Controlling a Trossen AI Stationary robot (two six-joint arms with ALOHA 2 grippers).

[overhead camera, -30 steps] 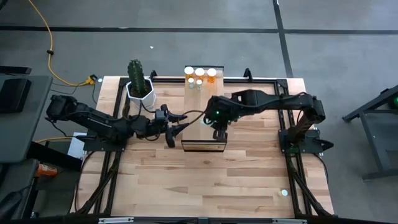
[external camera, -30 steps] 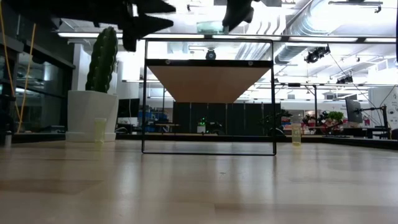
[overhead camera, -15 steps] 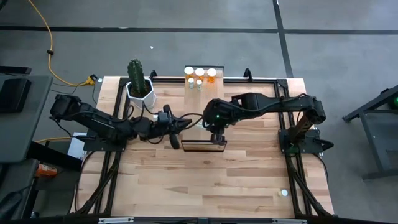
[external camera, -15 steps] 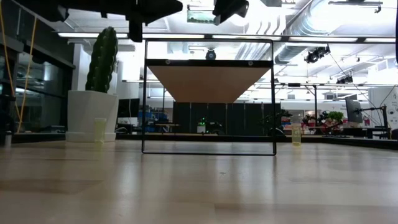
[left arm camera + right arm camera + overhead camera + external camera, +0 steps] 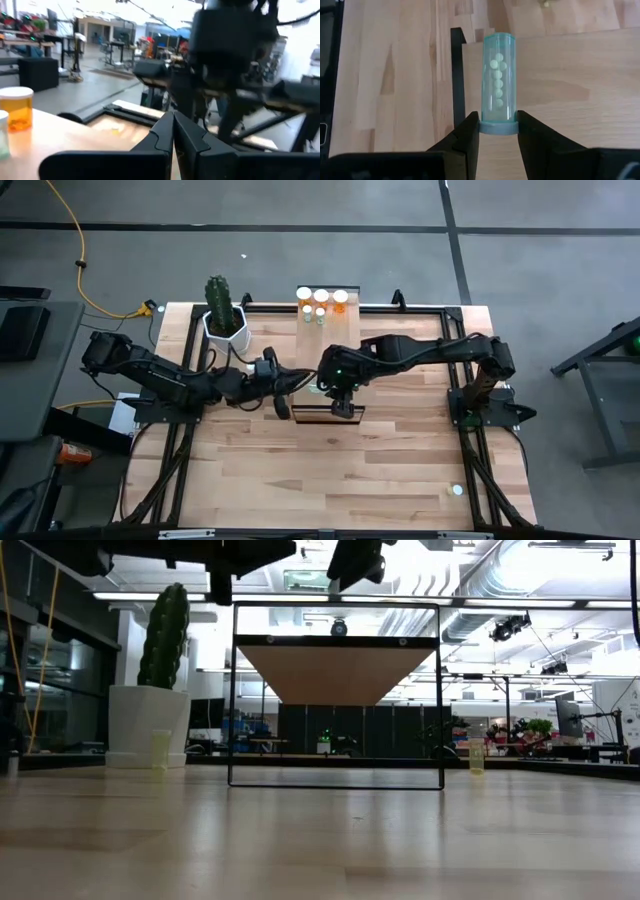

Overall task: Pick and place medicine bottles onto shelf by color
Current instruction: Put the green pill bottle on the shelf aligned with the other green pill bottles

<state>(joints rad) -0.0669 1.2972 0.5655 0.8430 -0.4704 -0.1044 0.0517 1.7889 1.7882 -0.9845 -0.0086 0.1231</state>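
Note:
The shelf stands mid-table with orange bottles and small pale ones upright on its far end. My right gripper hangs over the shelf's near end, shut on a pale green bottle with round pills inside. My left gripper is just left of the shelf at top height, shut and holding nothing; in its wrist view the fingers meet. Two more pale bottles stand on the table. My right gripper pinches the green bottle's capped end between its two fingers. The fingers slant down from above. The bottle's body sticks out beyond the fingertips, in line with them. It is lifted clear, above the shelf's top and its dark near frame edge.
A cactus in a white pot stands at the far left, close behind my left arm. The shelf's dark frame rests on the table. Bare wood lies toward the near edge.
My left gripper has shut on nothing and then kept still beside the shelf. My right gripper has carried the green bottle toward the table's left edge, a little lower, closer to my left gripper.

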